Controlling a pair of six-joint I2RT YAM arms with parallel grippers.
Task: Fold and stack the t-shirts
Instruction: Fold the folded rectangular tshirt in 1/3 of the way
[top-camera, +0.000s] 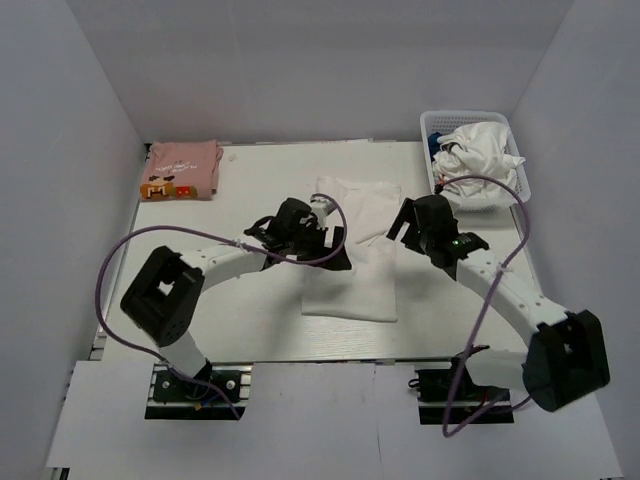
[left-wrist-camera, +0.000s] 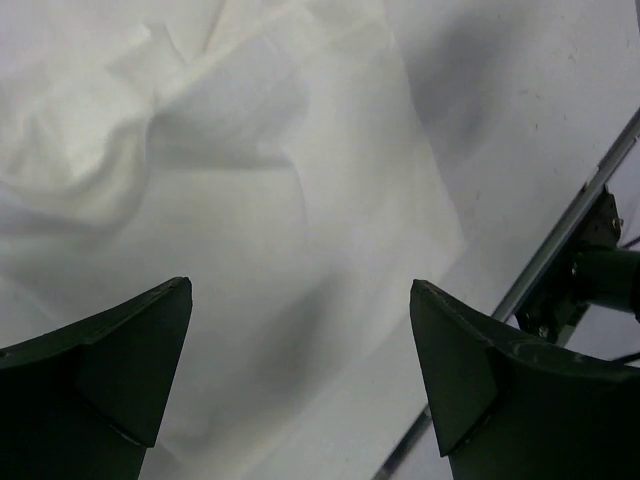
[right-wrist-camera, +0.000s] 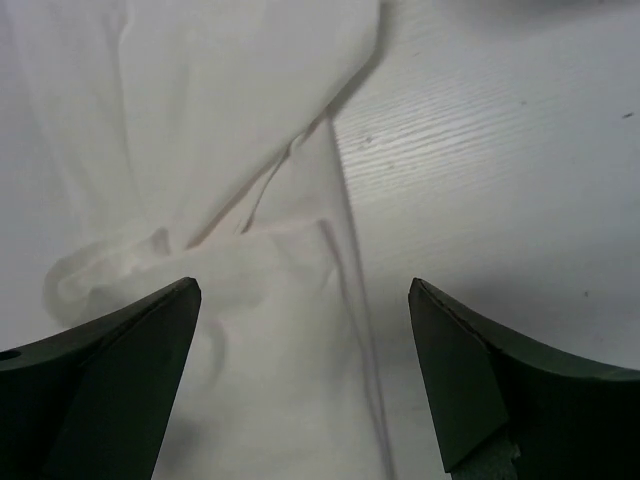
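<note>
Top external shows white t-shirt (top-camera: 352, 282) (rumpled) well inside table (top-camera: 250, 330) edges.

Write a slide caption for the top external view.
Left gripper and right gripper, both open, above a white t-shirt; folded pink t-shirt back left, filled basket back right.

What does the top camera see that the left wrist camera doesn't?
Only the top camera shows the folded pink shirt in the far left corner and the basket holding crumpled white cloth. Only the left wrist camera shows, close up, the left gripper open, and the wrinkles in the fabric below it. Both show the white shirt lying on the table.
</note>
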